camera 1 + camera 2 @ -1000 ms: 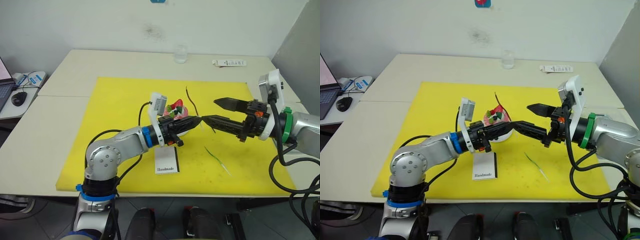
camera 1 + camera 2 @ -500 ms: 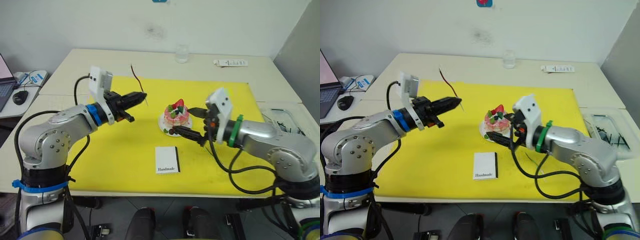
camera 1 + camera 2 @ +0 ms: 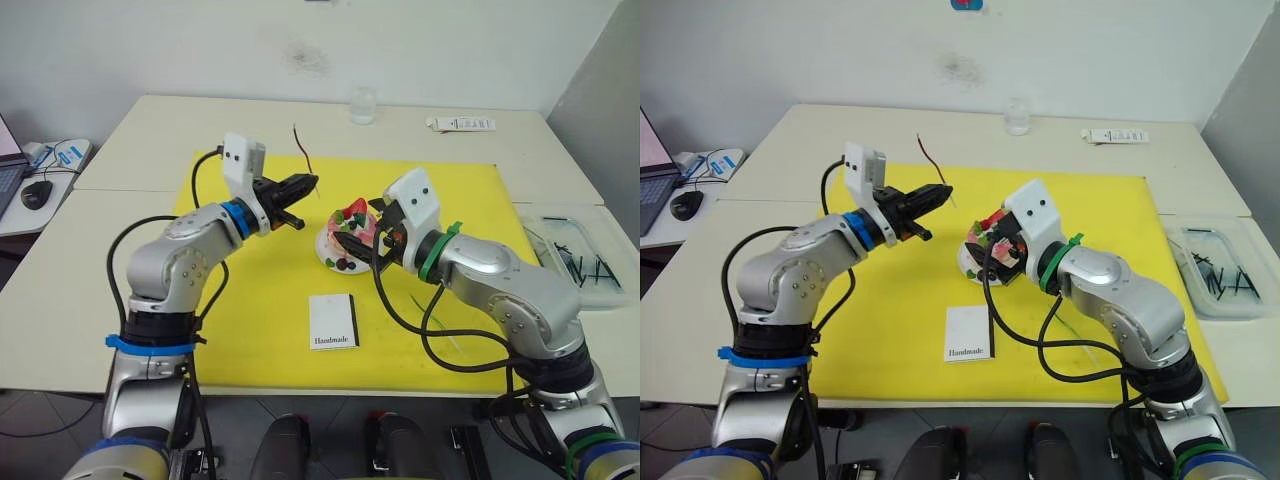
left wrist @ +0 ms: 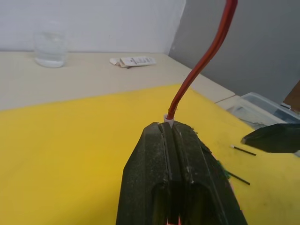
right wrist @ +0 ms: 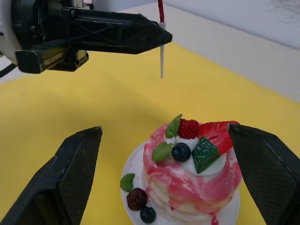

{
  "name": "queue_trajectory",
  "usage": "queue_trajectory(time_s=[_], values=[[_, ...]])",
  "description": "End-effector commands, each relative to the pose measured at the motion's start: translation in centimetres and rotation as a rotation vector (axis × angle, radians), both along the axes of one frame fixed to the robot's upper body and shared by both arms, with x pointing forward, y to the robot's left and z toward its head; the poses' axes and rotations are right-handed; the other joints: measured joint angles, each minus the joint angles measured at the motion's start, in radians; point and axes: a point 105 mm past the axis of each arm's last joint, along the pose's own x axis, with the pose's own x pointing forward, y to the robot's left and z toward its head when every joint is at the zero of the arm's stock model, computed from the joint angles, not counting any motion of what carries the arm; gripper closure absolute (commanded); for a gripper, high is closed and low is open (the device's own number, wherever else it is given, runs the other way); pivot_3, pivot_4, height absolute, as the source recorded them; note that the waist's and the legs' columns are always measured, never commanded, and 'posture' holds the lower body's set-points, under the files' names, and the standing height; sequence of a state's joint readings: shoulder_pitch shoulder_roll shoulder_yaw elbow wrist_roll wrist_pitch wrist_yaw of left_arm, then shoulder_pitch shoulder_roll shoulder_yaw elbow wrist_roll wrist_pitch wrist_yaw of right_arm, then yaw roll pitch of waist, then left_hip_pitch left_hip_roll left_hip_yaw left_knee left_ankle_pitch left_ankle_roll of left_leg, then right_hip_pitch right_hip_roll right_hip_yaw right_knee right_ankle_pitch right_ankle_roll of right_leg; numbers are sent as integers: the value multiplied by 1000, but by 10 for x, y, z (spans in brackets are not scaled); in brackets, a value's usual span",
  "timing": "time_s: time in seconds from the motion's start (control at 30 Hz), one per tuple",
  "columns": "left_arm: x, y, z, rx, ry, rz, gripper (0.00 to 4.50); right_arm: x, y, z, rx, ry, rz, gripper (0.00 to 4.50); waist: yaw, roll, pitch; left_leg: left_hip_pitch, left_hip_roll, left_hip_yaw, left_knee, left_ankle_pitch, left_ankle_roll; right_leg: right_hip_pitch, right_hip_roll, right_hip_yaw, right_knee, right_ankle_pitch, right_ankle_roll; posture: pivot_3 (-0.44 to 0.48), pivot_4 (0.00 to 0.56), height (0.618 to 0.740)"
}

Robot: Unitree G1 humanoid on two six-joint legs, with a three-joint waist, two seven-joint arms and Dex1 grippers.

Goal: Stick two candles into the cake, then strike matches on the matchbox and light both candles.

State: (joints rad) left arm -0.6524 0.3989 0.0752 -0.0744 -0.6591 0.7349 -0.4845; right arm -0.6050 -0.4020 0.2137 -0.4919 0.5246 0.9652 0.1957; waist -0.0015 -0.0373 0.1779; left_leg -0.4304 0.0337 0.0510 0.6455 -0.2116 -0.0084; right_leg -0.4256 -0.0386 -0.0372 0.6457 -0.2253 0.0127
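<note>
Gripping red candle (thin, wavy, white tip down): left end effector; right end effector spread around cake.

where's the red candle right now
The red candle is pinched in the left pincer, raised over the yellow mat, left of the cake.

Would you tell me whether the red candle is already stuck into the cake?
No, the red candle is held in the left gripper with its pale end hanging in the air, apart from the cake.
</note>
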Motion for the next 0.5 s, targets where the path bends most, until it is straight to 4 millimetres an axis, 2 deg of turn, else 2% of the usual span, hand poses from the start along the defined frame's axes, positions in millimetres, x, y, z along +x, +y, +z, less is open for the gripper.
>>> queue_trajectory(time_s=[0.03, 0.23, 0.5], values=[[-7, -5, 10, -13, -44, -7, 4500, -2, -1, 16, 30, -77, -18, 43, -1, 0, 0, 0, 0, 0, 0, 0, 0, 0, 0, 0, 0, 0, 0, 0, 150, 740], [-14, -9, -5, 5, -11, -25, 4500, -2, -2, 12, 33, -64, -26, 43, -1, 0, 0, 1, 0, 1, 1, 0, 0, 1, 0, 0, 1, 0, 0, 0, 150, 740], [-13, -9, -16, 29, -1, -16, 4500, -4, 0, 12, 52, -58, -38, 43, -1, 0, 0, 1, 0, 0, 1, 0, 0, 1, 1, 0, 1, 0, 0, 0, 150, 740]])
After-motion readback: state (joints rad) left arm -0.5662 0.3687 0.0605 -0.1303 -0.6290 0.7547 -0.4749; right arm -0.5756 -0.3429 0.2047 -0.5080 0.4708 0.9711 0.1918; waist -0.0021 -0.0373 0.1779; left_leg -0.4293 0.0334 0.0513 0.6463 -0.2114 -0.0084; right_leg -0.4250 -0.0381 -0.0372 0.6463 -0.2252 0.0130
